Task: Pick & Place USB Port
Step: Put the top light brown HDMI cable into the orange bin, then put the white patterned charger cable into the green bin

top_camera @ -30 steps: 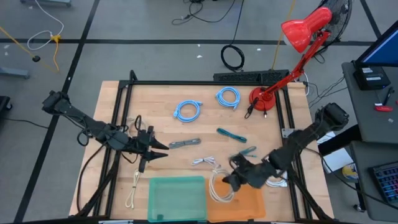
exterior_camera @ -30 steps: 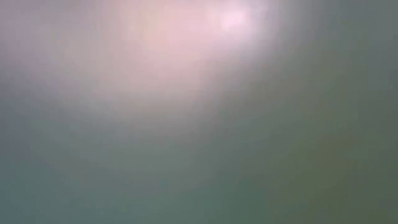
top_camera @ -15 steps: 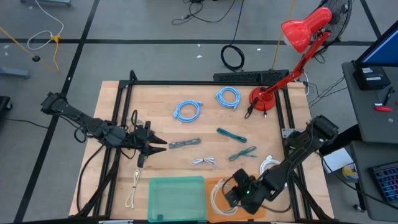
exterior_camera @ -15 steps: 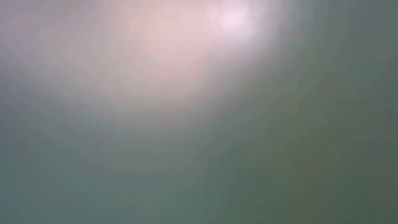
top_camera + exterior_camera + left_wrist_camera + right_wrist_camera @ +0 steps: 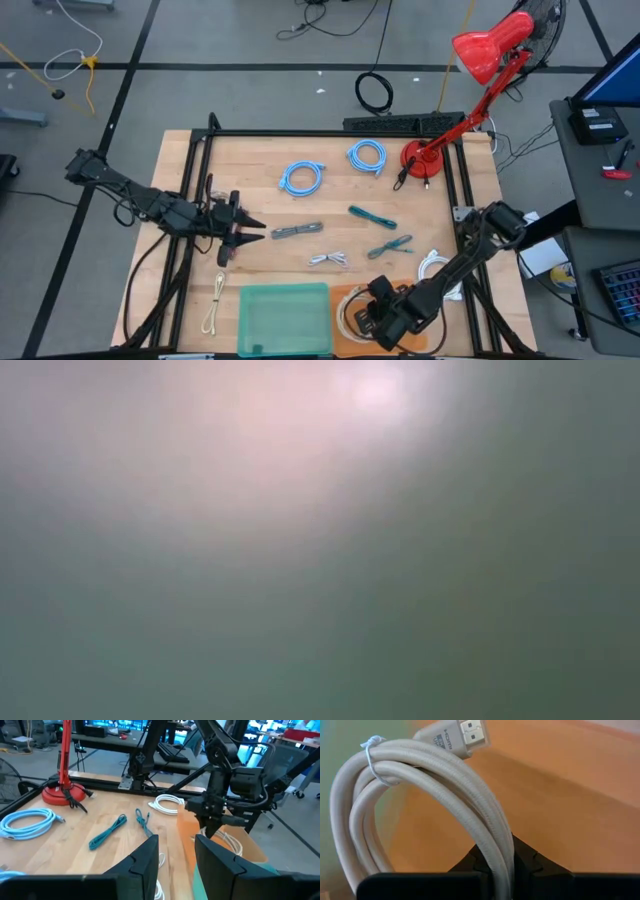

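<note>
Placing step: the right pincer [image 5: 362, 322] pinches a coiled white HDMI cable [image 5: 420, 795] over the orange bin [image 5: 420, 335], where letting go looks next, while the left pincer [image 5: 176, 851] waits spread above the wooden surface [image 5: 260, 170].

A red desk lamp [image 5: 470, 75] stands at the table's two o'clock corner, its round base [image 5: 420, 160] on the wood and its shade leaning out past the edge; a black power strip [image 5: 395, 124] lies along the twelve o'clock edge just beside that base; a coil of black cable [image 5: 375, 92] rests on the grey floor beyond it, at about one o'clock; a yellow and white cord [image 5: 75, 65] trails over the floor far off at ten o'clock; a desk with a keyboard [image 5: 620, 290] and a monitor's blue edge [image 5: 615, 75] sits off at three o'clock; the low view gives only a grey-pink haze.
</note>
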`<state>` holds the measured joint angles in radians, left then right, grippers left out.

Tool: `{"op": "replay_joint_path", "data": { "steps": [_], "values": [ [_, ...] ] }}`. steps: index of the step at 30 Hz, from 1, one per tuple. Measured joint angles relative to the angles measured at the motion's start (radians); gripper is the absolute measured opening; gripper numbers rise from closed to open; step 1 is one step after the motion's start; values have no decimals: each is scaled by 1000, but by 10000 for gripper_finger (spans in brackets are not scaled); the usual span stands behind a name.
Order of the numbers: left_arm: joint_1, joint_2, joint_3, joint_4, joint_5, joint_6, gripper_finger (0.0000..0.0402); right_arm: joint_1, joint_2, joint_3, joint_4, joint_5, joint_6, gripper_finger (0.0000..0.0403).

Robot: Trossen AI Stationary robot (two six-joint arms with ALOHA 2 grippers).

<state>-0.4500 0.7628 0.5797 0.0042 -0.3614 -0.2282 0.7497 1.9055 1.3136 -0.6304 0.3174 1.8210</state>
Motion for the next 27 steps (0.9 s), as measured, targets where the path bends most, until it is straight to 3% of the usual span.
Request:
{"op": "replay_joint_path", "data": {
  "steps": [4,12,21,27],
  "values": [
    [0,0,0,0,0,2,129,-15,4,0,-23,-16,-11,24],
    [0,0,0,-1,0,-1,129,-31,2,0,-13,-22,-86,90],
    [0,3,0,-1,0,-2,129,-40,-54,0,-10,-25,-163,118],
    [0,3,0,0,0,-2,129,-42,-168,0,43,111,-278,120]
  ]
}}
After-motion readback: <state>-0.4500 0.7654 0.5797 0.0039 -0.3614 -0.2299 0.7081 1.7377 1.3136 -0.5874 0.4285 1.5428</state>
